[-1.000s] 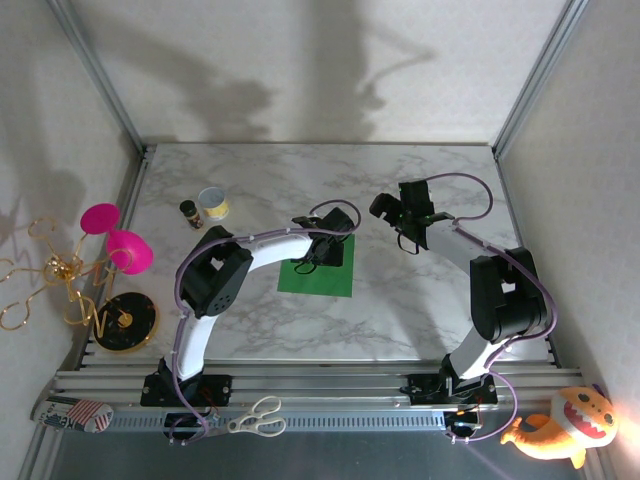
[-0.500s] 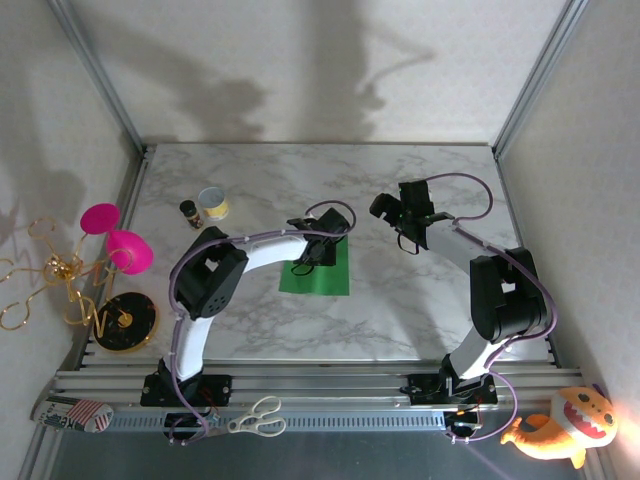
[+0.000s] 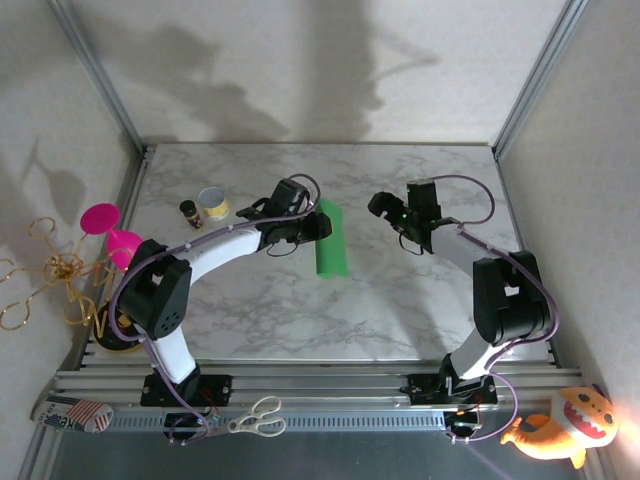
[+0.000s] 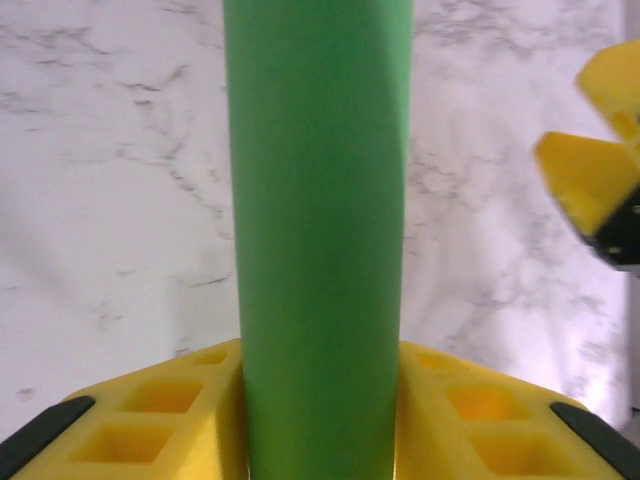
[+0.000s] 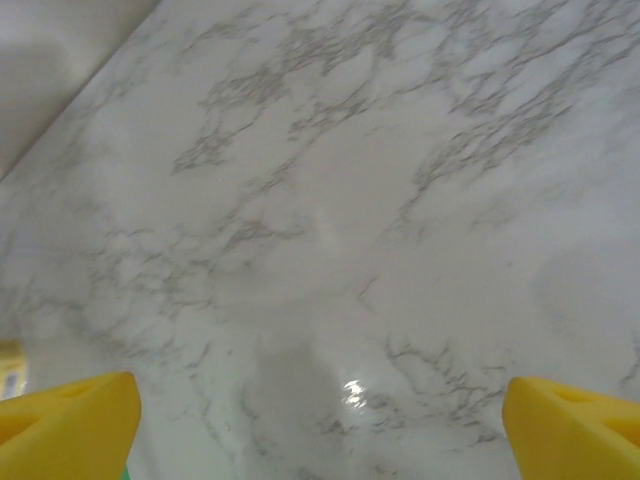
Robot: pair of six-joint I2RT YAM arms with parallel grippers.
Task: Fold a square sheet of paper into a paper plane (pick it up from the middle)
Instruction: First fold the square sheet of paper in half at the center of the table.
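The square sheet of paper (image 3: 331, 238), bright green, hangs off the table bent into a narrow upright band. My left gripper (image 3: 306, 228) is shut on it from the left. In the left wrist view the square sheet of paper (image 4: 320, 230) runs up between the two yellow fingers (image 4: 150, 425) of the left gripper (image 4: 320, 440), touching both. My right gripper (image 3: 392, 211) hovers open to the right of the paper, apart from it; its yellow fingertips (image 4: 590, 170) show at the right edge of the left wrist view. Under the wide-open right gripper (image 5: 320, 430) lies only marble.
A small tin can (image 3: 212, 204) and a dark little bottle (image 3: 188, 212) stand at the back left of the marble table (image 3: 400, 300). Pink cups on a gold wire stand (image 3: 115, 240) are off the left edge. Scissors (image 3: 258, 418) and a plush toy (image 3: 560, 428) lie in front.
The left gripper closed on the flat sheet, lifted it off the table and swung back, so the paper now hangs bent. The right gripper barely moved.
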